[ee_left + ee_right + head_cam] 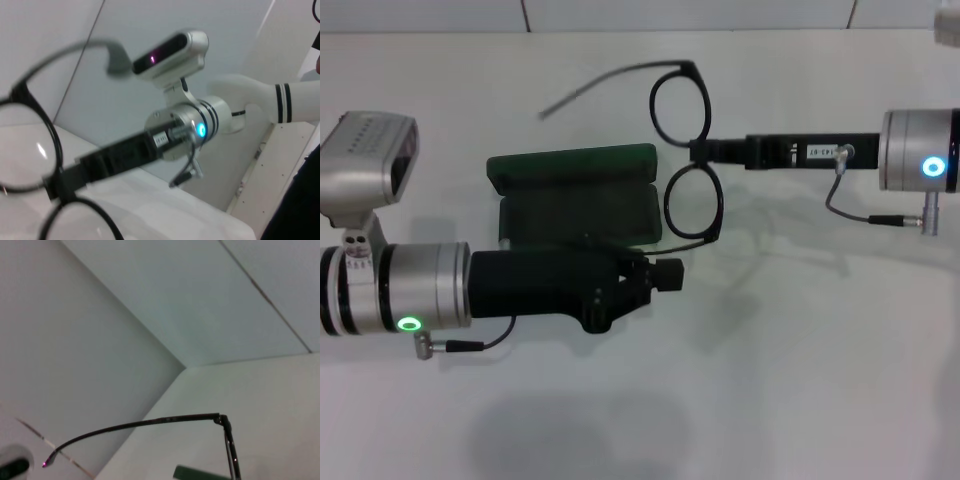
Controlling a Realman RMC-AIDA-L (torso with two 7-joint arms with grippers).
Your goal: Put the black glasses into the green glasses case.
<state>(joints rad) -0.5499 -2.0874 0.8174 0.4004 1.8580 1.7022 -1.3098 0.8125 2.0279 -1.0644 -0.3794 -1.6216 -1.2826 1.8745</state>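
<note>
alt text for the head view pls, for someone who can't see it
The right claw holds the black glasses by the bridge, unfolded, beside the open green glasses case on a white table. The left claw reaches in at the case's near edge, holding nothing visible.

Close foreground, the black glasses [30,145] gripped at the bridge by the right hand [62,181], silver wrist with blue light behind, white desk [165,210] below
</note>
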